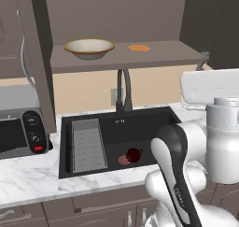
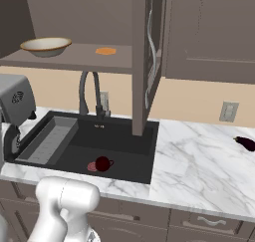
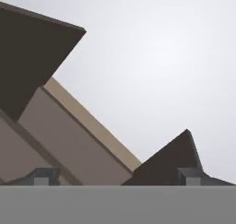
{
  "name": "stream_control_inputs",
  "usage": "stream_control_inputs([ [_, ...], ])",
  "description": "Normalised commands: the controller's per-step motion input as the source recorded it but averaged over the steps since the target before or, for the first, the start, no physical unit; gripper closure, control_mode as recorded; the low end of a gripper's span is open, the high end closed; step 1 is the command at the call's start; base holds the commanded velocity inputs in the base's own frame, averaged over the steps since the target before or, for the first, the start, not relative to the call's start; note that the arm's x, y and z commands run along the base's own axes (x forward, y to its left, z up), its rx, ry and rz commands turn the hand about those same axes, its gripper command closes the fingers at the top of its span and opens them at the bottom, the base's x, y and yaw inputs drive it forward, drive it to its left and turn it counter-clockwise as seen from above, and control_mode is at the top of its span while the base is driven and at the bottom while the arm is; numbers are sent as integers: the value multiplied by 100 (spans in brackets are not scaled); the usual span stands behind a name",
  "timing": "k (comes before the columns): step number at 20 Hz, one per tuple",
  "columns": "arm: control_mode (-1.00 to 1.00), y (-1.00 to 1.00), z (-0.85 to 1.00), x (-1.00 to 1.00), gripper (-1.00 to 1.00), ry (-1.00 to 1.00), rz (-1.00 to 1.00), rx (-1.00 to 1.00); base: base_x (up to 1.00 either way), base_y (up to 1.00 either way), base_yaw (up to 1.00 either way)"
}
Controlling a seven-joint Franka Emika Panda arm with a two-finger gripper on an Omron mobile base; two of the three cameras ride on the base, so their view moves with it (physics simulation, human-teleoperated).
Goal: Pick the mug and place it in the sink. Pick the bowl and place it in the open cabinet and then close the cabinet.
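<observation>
My gripper (image 3: pixel 117 176) showed low in the hand view, jaws wide apart and empty. Mid-frame, the mug (image 1: pixel 134 154) sat in the sink (image 1: pixel 154 116). Upper left, the bowl (image 1: pixel 88 48) rested on the open cabinet (image 1: pixel 140 60) shelf.

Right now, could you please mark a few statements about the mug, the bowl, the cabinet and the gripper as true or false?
1. The mug sits inside the sink, beside the red drain. True.
2. The bowl is on the marble counter. False: it rests on the shelf of the cabinet.
3. The cabinet doors are closed. False: a door stands open, leaving the shelf exposed.
4. The gripper holds nothing; its fingertips stand wide apart. True.
5. An orange patch lies on the shelf to the right of the bowl in the left base view. True.
</observation>
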Motion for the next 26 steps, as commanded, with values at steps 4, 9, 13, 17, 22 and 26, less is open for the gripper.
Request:
stream_control_inputs([
  [4, -100, -77, 0, -42, -100, -3, 0, 9, 0, 0, 0],
  [9, -100, -67, 0, -46, -100, -4, 0, 7, 0, 0, 0],
  [13, -100, -65, 0, -50, -100, -7, 0, 5, 0, 0, 0],
  [17, -100, -64, 0, -42, -100, -2, 0, 6, 0, 0, 0],
  [22, -100, -55, 0, -39, -100, 1, 0, 8, 0, 0, 0],
  [26, -100, -36, 0, -11, -100, 15, 6, 7, 0, 0, 0],
])
